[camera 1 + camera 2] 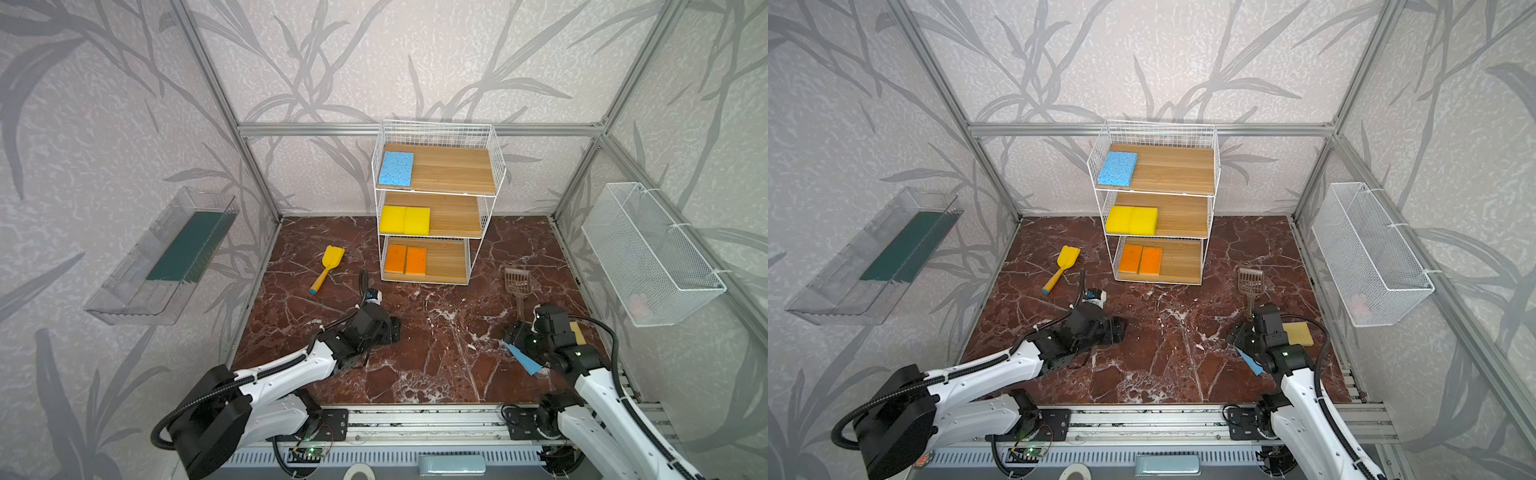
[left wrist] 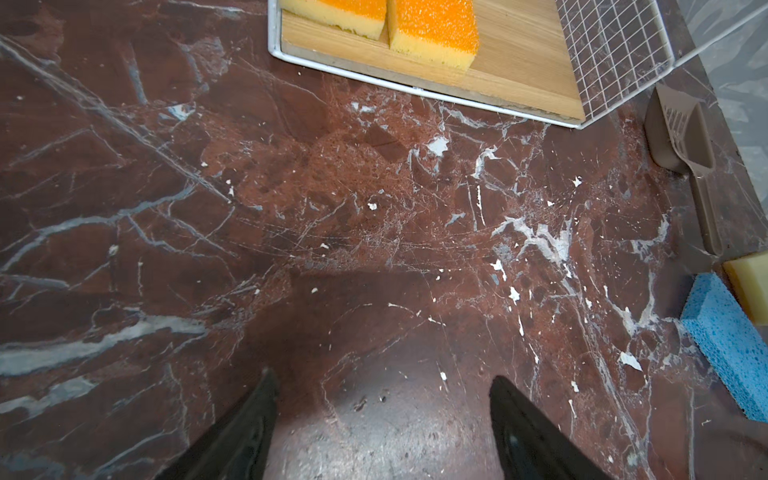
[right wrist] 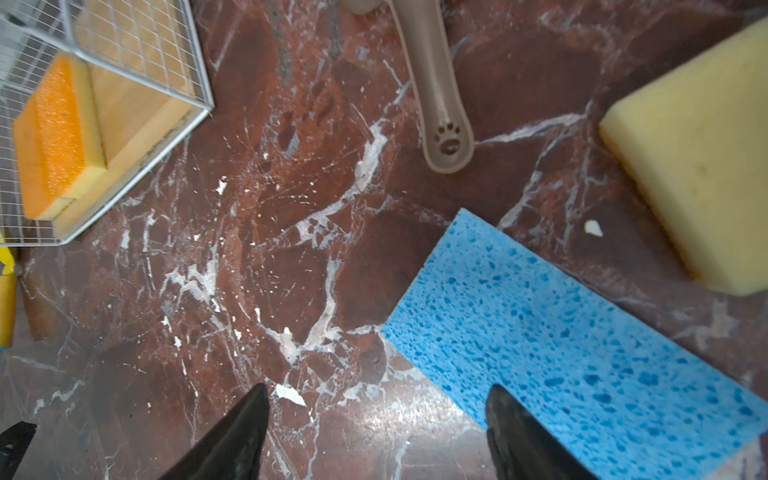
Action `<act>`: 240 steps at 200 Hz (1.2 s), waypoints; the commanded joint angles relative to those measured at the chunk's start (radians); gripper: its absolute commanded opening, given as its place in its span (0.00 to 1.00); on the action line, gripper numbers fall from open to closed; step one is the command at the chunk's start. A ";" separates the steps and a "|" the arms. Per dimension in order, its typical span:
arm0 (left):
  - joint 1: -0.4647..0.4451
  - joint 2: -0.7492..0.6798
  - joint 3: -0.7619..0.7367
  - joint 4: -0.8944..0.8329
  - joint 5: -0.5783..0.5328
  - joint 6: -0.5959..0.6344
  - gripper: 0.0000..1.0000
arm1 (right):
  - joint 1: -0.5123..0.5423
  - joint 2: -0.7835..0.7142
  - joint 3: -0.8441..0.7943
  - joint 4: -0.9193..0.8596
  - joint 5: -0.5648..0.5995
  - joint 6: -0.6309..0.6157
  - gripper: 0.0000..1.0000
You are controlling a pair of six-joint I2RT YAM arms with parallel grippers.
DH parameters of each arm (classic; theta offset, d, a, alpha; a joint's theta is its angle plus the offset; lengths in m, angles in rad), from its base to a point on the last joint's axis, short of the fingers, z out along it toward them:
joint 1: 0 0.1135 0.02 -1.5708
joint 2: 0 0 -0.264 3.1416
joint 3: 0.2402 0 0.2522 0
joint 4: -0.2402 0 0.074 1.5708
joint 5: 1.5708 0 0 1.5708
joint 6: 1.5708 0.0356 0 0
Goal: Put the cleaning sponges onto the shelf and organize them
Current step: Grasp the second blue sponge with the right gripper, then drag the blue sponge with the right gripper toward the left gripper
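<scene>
Pickup stage: right gripper, jaws wide and empty, hovers partly over the loose blue sponge near the desk's front right corner. Next move: centre, close, carry to the shelf top tier beside the shelved blue sponge. Left gripper wide, empty.

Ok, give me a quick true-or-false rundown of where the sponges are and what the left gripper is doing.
1. Two yellow sponges sit side by side on the middle board. True.
2. The top board holds two blue sponges. False: one blue sponge is there; the other blue sponge lies on the table.
3. The left gripper holds a sponge. False: its fingers are apart with nothing between them.
4. A pale sponge lies on the table. True.
</scene>
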 commanded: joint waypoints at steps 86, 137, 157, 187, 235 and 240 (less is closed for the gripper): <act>-0.005 -0.031 -0.051 0.027 -0.001 -0.033 0.82 | -0.001 0.323 -0.039 0.287 -0.199 -0.021 0.80; -0.006 -0.046 -0.044 0.013 -0.001 -0.033 0.82 | 0.247 0.424 -0.032 0.484 -0.266 0.085 0.79; -0.005 -0.066 -0.052 0.008 -0.015 -0.032 0.82 | 0.390 0.452 -0.021 0.596 -0.231 0.170 0.79; -0.006 -0.097 -0.050 -0.034 -0.032 -0.026 0.82 | 0.543 0.573 0.125 0.650 -0.250 0.189 0.79; -0.005 -0.162 -0.077 -0.077 -0.028 -0.041 0.80 | 0.501 0.576 0.260 0.550 -0.332 0.079 0.78; -0.006 -0.168 -0.083 -0.076 -0.022 -0.040 0.78 | 0.478 0.570 0.258 0.545 -0.355 0.071 0.77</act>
